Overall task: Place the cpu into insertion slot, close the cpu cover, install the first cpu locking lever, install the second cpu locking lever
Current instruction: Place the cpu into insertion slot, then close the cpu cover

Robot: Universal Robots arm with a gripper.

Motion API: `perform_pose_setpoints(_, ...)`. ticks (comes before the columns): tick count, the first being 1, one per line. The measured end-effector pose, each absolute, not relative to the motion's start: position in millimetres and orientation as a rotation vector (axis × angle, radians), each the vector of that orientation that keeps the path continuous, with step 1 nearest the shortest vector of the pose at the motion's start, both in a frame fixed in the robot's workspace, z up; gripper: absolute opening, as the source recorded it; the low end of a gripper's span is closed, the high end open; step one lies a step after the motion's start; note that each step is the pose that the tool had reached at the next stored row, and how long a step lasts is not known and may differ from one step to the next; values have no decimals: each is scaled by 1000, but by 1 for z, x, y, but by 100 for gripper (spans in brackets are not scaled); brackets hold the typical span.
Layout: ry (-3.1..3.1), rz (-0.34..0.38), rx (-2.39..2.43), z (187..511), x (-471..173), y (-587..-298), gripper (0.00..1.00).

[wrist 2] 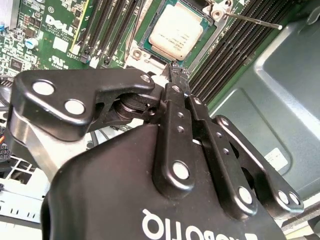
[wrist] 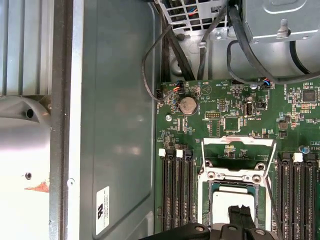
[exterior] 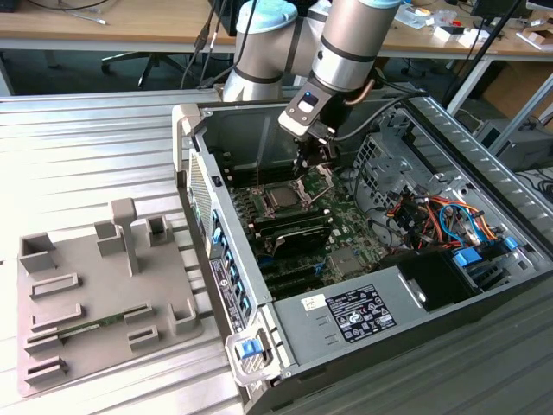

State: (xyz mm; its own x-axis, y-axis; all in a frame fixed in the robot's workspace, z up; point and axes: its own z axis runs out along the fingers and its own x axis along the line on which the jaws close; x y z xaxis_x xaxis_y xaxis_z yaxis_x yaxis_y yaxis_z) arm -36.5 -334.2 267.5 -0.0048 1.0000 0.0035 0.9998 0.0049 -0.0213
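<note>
Ribbed grey metal surface [exterior: 95, 147], with a long wooden desk [exterior: 130, 26] across the background at twelve o'clock in the exterior view.

Large open grey-and-black computer case [exterior: 251, 130], lying on its side from the centre toward four o'clock, its interior exposed.

Silver-and-pale-blue robot arm [exterior: 350, 43], reaching down into the case from twelve o'clock.

Flat grey moulded fixture tray [exterior: 86, 285] with upright posts and pockets, on the surface at eight o'clock, just beside the case.

Green motherboard [wrist: 225, 110], lining the floor of the case, with rows of black memory slots on either side of the processor socket.

Black metal fingers [wrist 2: 172, 100], clenched together with nothing visible between them. Their tips sit just beside the socket's edge; in the exterior view they [exterior: 308, 160] hang at about one o'clock from the socket. Whether the tips touch the socket cannot be told.

Thin silvery square-frame cpu cover [wrist: 239, 141], swung open on its hinge and raised off the socket; the green board shows through its central window.

Small flat square silver-grey cpu [wrist 2: 177, 29], lying level in the insertion slot, uncovered, near the fingertips.

Thin silver wire locking lever [wrist 2: 250, 20], projecting free from one corner of the socket, not pressed down.
</note>
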Motion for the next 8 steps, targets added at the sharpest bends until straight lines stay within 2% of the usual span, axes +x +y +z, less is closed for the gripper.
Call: perform_pose_setpoints(8,-2215,19,-2203,268,-36,-334,11)
